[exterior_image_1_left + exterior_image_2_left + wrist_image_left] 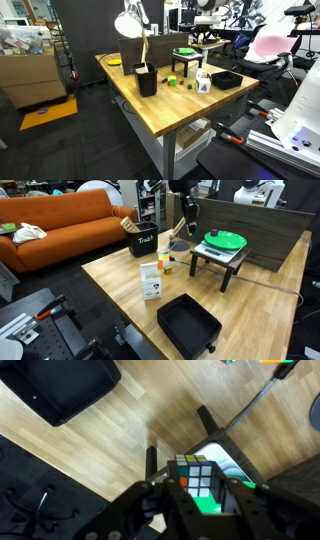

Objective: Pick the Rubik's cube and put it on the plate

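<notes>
My gripper (203, 486) is shut on the Rubik's cube (195, 470), which shows white, green, yellow and orange squares between the two black fingers. In an exterior view the gripper (186, 227) hangs above the table, just beside the near edge of the bright green round plate (225, 240). The plate lies on a white scale on a small black stand. In the wrist view the plate (213, 504) shows partly below and behind the cube. In an exterior view the plate (185, 52) sits at the far side of the table.
A black rectangular tray (188, 326) lies near the table's front edge and shows in the wrist view (65, 388). A black trash bin (143, 242) with sticks and a white carton (151, 281) stand on the wooden table (110, 280). An orange sofa (60, 225) is behind.
</notes>
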